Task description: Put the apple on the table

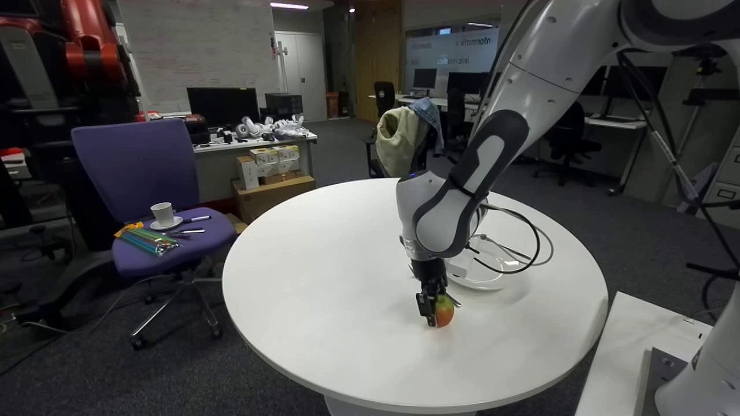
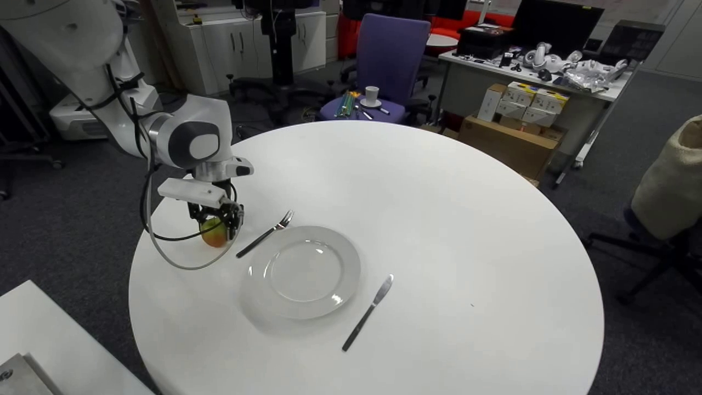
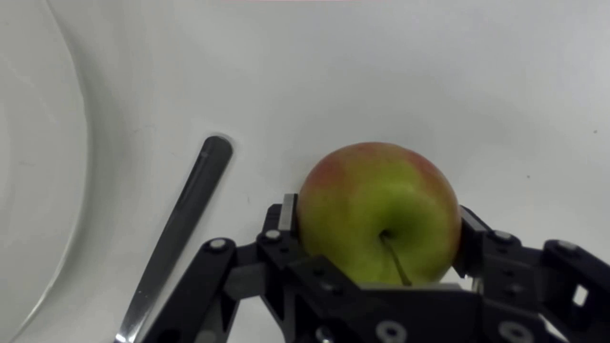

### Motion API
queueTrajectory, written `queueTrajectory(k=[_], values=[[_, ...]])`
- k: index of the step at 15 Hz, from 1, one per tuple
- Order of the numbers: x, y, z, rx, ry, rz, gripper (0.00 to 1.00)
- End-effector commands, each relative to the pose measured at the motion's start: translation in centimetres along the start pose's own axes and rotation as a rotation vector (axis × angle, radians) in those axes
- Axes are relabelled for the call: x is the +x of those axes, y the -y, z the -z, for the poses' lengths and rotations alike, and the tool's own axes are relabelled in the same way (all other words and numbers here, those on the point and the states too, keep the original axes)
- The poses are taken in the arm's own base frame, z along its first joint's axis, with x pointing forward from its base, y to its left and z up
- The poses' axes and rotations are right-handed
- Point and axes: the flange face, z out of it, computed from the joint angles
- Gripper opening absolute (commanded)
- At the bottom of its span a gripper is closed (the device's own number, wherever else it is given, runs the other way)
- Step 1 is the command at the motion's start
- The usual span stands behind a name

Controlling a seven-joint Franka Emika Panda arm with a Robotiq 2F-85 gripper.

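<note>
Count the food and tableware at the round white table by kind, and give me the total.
Apple: 1
Plate: 1
Fork: 1
Knife: 1
Total: 4

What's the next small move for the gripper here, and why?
Probably open the gripper just enough to free the apple: in the wrist view the fingers meet it on both sides, and in both exterior views the apple appears to sit on the table, off the plate.
</note>
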Motion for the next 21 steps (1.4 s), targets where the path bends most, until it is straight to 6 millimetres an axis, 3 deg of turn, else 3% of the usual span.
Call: queueTrajectory(k=[1,2,4,6,9,12,17,20,21], values=[[-0.2,-0.7,0.4,-0.007,0.006,-0.003,0.65],[-0.2,-0.8,0.5,-0.006,0.006,-0.004,0.93],[-0.1,-0.9,0.7,-0.006,0.001,-0.008,1.00],[-0.1,-1.2,1.4,0.001,-0.008,-0.015,1.00],[-0.1,-1.7,4.1,0.016,-0.049,-0.032,1.00],[-0.3,-2.0,8.5,0.040,-0.119,-0.048,1.00],[-2.8,-1.4,17.4,0.068,-0.241,-0.066,1.00],[-4.8,-3.1,21.0,-0.053,-0.290,-0.136,1.00],[-6.5,-4.1,22.0,-0.085,-0.290,-0.164,1.00]])
